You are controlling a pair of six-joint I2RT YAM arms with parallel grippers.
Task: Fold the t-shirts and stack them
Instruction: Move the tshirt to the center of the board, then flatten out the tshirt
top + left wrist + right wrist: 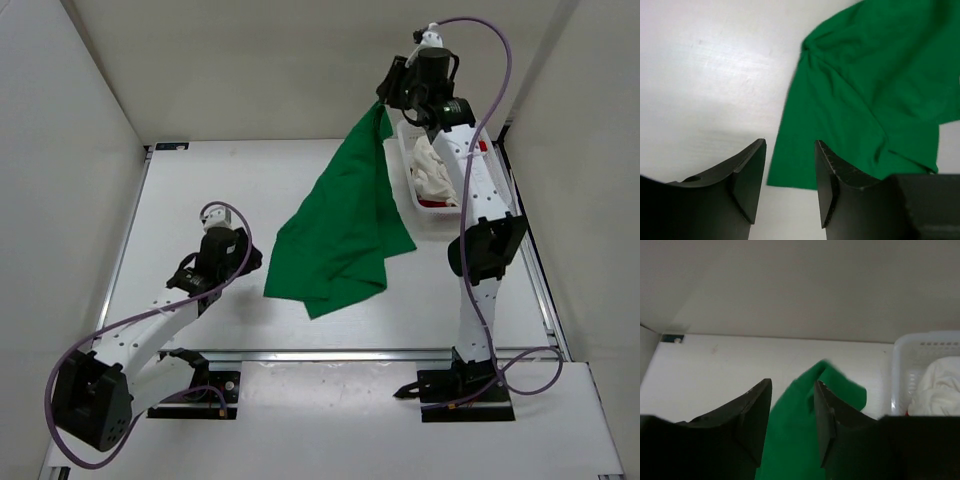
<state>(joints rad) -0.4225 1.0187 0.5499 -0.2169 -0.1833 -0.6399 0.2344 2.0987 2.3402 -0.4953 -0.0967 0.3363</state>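
lying in basket [403, 165]: white t-shirt [432, 170], red t-shirt [430, 203]. left gripper [790, 145] apart; right gripper [792, 382] releasing green t-shirt [345, 230].

Bright, even light from overhead washes the white table [190, 200], with a soft glare patch showing in the left wrist view and only faint shadows on the surface. The upper tip of the green t-shirt [792, 425] smears into blur in the right wrist view; the top view is sharp
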